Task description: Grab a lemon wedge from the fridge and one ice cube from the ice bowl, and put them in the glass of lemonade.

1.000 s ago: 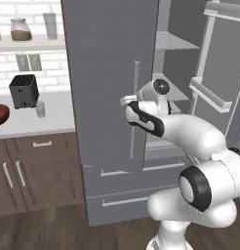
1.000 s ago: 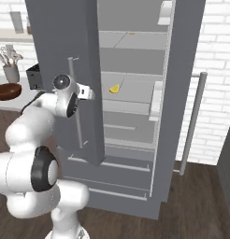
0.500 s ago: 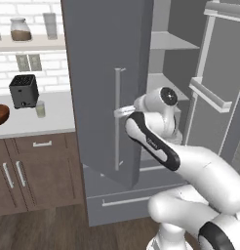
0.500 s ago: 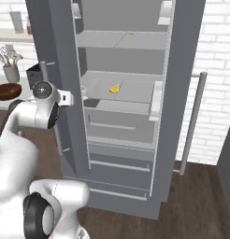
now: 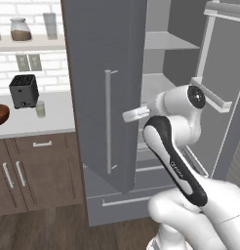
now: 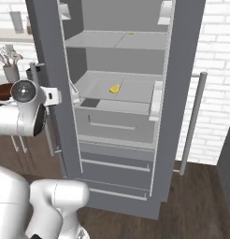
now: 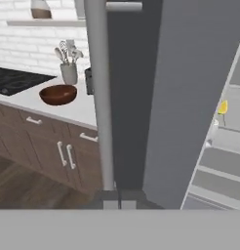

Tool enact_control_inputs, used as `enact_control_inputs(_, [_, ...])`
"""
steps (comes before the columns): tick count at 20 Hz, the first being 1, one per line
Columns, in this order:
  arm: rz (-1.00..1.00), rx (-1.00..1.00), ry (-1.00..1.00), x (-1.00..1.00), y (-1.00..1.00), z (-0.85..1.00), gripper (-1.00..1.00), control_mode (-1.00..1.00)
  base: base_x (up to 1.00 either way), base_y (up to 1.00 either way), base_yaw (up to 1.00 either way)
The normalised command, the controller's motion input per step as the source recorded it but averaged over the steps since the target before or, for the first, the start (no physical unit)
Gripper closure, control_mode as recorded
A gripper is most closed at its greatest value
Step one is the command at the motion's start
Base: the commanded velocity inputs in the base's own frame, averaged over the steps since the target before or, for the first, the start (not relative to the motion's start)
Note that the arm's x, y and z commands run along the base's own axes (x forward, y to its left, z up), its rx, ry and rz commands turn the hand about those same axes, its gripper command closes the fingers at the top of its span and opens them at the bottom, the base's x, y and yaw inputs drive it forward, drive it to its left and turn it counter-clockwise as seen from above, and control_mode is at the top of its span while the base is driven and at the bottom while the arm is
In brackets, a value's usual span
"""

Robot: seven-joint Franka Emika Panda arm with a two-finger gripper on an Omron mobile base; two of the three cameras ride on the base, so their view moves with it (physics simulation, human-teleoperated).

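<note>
Fridge (image 6: 191,56): both doors are swung wide; shelves and an inner drawer are exposed in the right base view.
Left door (image 5: 100,73): its long handle (image 5: 108,122) is seen just ahead of the wrist in the left base view and runs up the middle of the hand view.
Gripper (image 7: 118,200): the fingertips are pressed together at the foot of the handle; nothing is seen pinched between them, and the handle appears to pass beyond the tips rather than through them.
Lemon wedge (image 6: 114,88): it lies on the middle shelf, towards the centre, well apart from the gripper.
Ice bowl (image 7: 58,94): it is set on the counter beside the utensil cup (image 7: 69,72), left of the fridge.
Glass of lemonade (image 5: 40,109): it stands on the counter just right of the toaster (image 5: 24,91).
Step in hand: door opening is judged finished; the reach for the wedge is judged next.
Method advised: the hand should be drawn clear of the handle and door edge, the fingers parted before the shelf is entered, and the wedge approached from above and pinched across its narrow sides, with the upper shelf avoided.
</note>
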Motion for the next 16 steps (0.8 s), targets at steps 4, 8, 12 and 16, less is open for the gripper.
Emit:
enact_control_inputs(4, [-0.02,0.0,0.0,-0.63,-0.41,0.76,1.0,-1.0,0.0,0.0,0.0])
enact_control_inputs(8, [-0.14,0.0,0.02,-0.18,-0.65,0.73,1.0,-1.0,0.0,0.0,0.0])
enact_control_inputs(12, [-0.18,0.01,0.1,0.0,-0.69,0.54,1.0,-1.0,0.0,0.0,0.0])
enact_control_inputs(16, [-0.11,0.15,0.06,0.1,-0.58,0.03,1.0,-1.0,0.0,0.0,0.0])
